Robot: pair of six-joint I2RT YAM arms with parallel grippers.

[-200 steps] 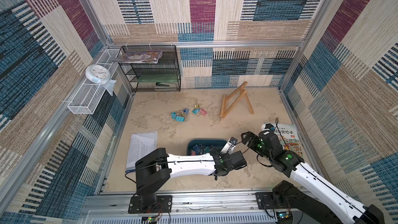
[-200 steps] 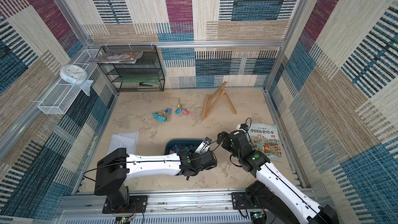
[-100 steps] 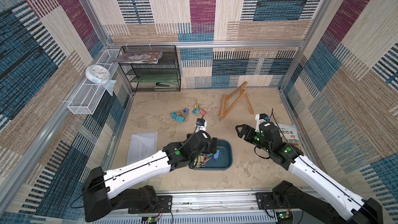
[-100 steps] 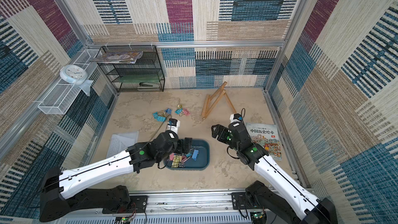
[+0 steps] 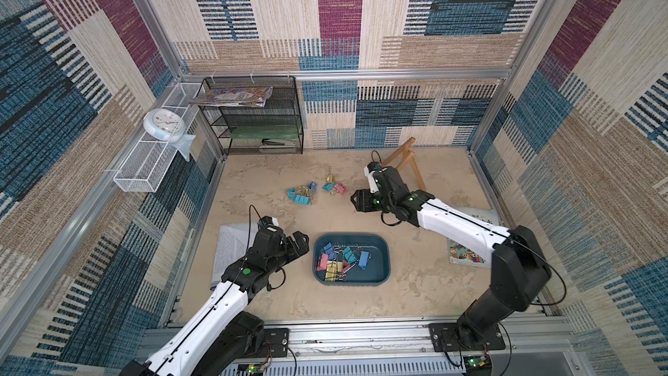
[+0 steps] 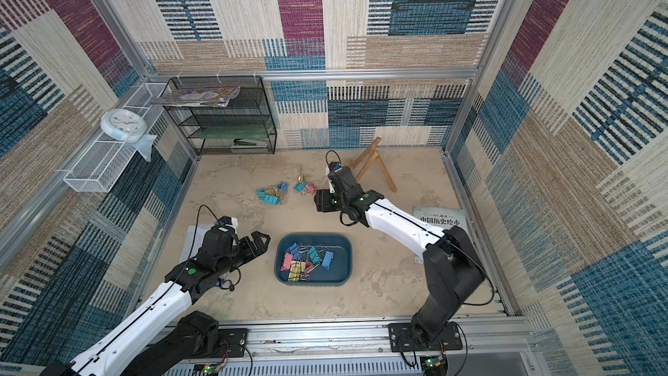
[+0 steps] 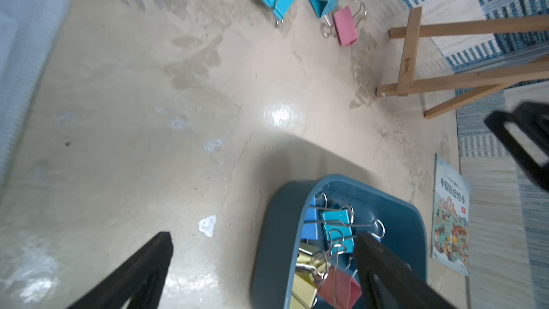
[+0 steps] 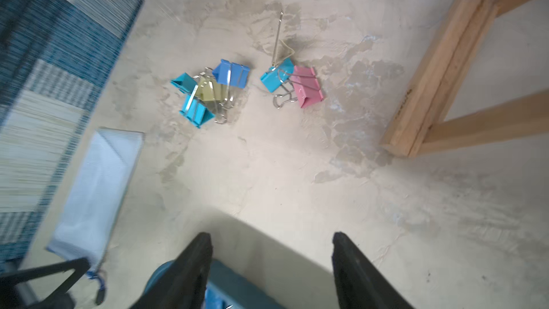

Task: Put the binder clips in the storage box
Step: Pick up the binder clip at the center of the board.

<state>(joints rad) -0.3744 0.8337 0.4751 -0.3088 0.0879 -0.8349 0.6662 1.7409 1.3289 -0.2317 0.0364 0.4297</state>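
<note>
The loose binder clips (image 5: 300, 195) lie in two small heaps on the surface (image 5: 415, 283), straight ahead of the right pincer (image 5: 356, 201), with the pink clip (image 8: 307, 86) nearest to it. This pincer is partly open and empty. The left pincer (image 5: 300, 242) is wide open and empty, beside the storage box (image 5: 350, 236), so the right one is nearer.

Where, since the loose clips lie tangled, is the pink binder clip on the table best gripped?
Probably across the body of the pink binder clip, from above on its wooden easel side: it lies flat with bare table there, while the light blue clip crowds the other side.
</note>
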